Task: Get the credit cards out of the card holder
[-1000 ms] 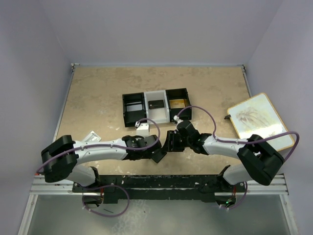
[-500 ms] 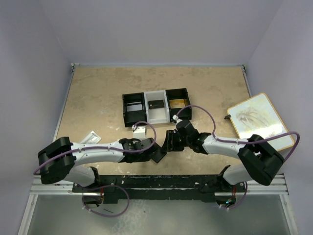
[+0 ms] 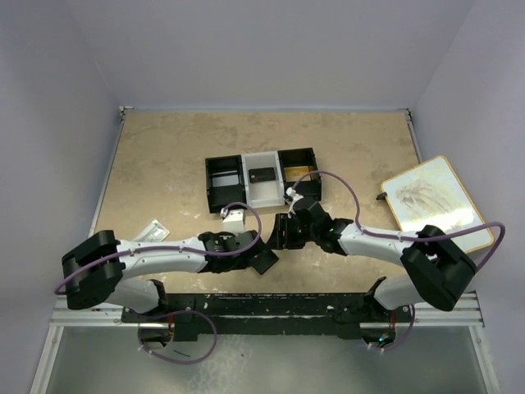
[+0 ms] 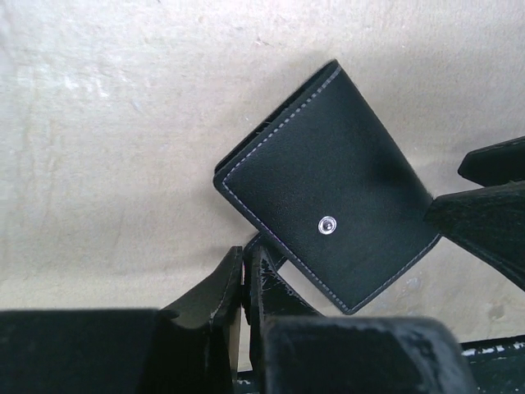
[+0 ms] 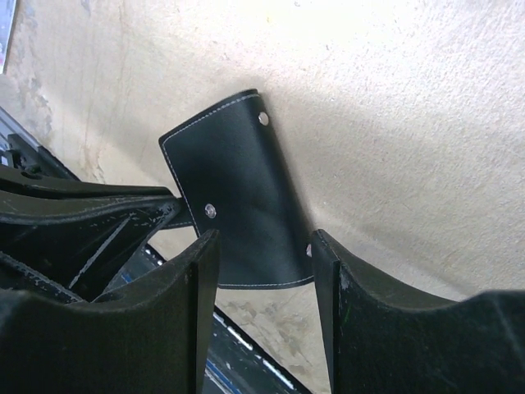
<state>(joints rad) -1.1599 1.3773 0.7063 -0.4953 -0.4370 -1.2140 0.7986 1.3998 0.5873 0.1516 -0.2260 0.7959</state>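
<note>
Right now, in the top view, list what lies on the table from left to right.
Small white printed packet → black-and-white three-compartment plastic tray → pale rectangular board with a tan wooden frame.

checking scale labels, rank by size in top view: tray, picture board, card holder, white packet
1. tray and picture board, about alike, can't rank
2. card holder, partly hidden
3. white packet, slightly smaller

The black stitched-leather bifold card holder [image 4: 328, 197] lies skewed at the near middle of the worktop [image 3: 164, 156], its outer face and silver snap stud showing. Farther back, a dark rectangular plastic card [image 3: 262, 175] and a gold-tan card [image 3: 297, 172] lie flat in the middle and right compartments of a tray [image 3: 209, 189].
</note>
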